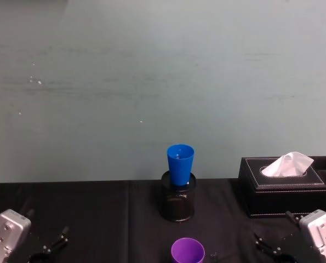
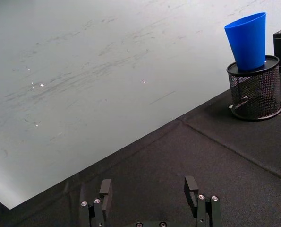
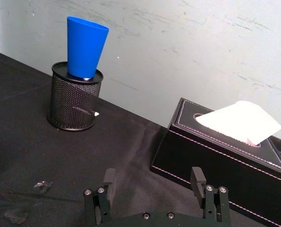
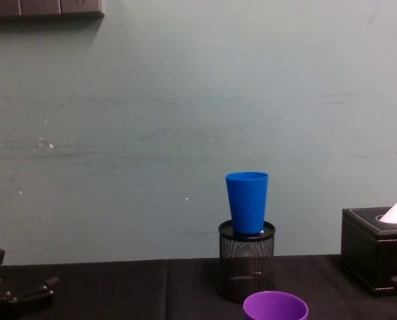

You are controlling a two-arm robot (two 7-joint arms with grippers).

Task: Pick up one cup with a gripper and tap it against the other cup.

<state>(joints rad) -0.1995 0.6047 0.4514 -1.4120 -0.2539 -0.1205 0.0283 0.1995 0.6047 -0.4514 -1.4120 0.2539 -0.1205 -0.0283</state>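
Opening on the pick-up step: you're holding the left claw (image 2: 148,182) and the right claw (image 3: 153,172) spread and empty, low at the near corners of the table (image 1: 97,208). The purple cup (image 1: 188,251) is standing between them, and the blue cup (image 1: 180,163) is sitting on the pen holder (image 1: 178,205) behind it. Next, I'd say, you're needing a sideways reach to pinch the purple cup.

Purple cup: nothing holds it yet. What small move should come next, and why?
Probably swing the right pincer in towards the purple cup, fingers open. The cup stands free nearest the robot, in front of the blue cup perched on the mesh pen holder. Both pincers rest open and empty at the near corners; the right looks slightly closer than the left pincer.
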